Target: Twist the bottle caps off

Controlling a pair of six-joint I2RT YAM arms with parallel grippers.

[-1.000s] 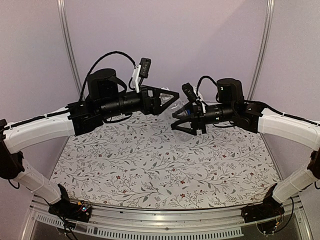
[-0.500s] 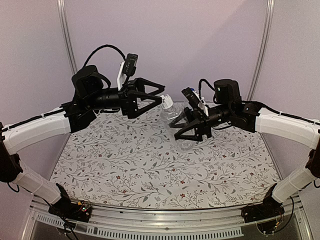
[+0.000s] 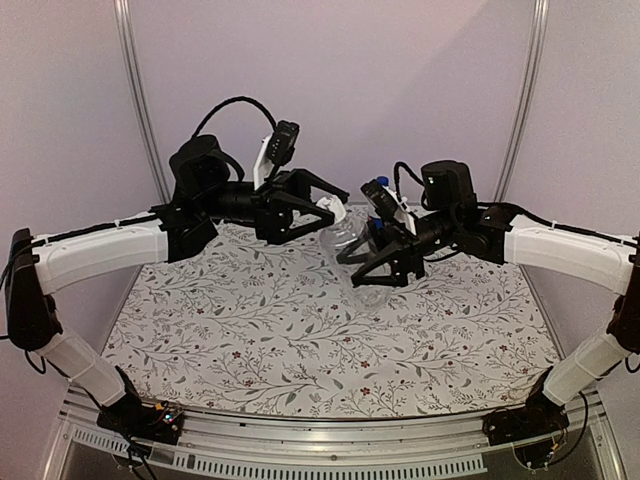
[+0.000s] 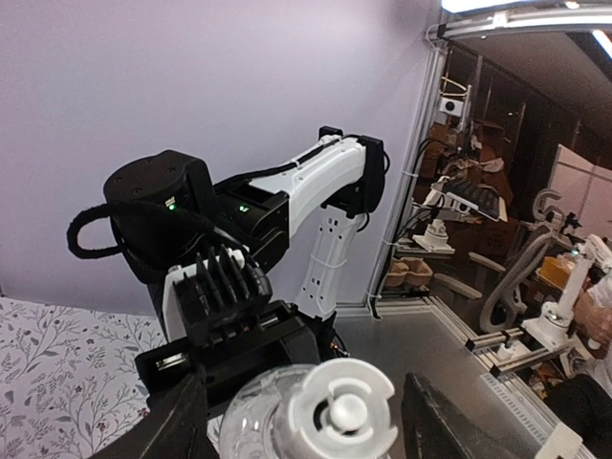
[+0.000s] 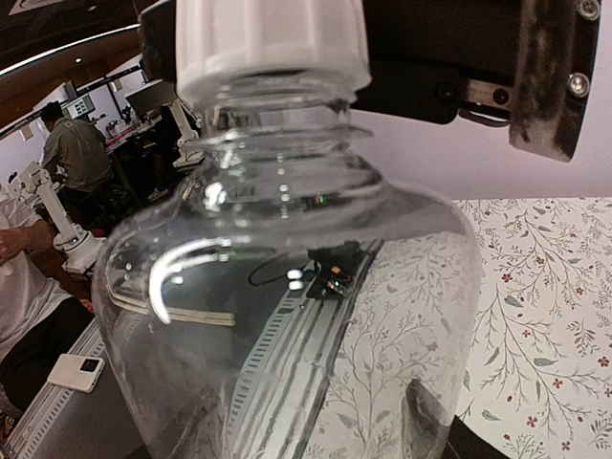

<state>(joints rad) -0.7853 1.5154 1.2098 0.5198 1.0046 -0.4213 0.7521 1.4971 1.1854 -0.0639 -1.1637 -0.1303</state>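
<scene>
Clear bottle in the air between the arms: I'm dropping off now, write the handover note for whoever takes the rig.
Right gripper: shut on the clear bottle, held above the table.
Left gripper: open, jaws either side of the white cap, not gripping it.
Done: nothing unscrewed; the cap sits on the neck.
Left: close on the cap, twist it off. Another bottle in view, partly hidden behind the right gripper.

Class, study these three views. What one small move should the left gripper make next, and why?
Probably close the left gripper on the white cap. Its fingers sit on either side of the cap with slim gaps showing, so nothing grips it yet. Meanwhile the right gripper holds the clear bottle in the air, ready for twisting.
</scene>
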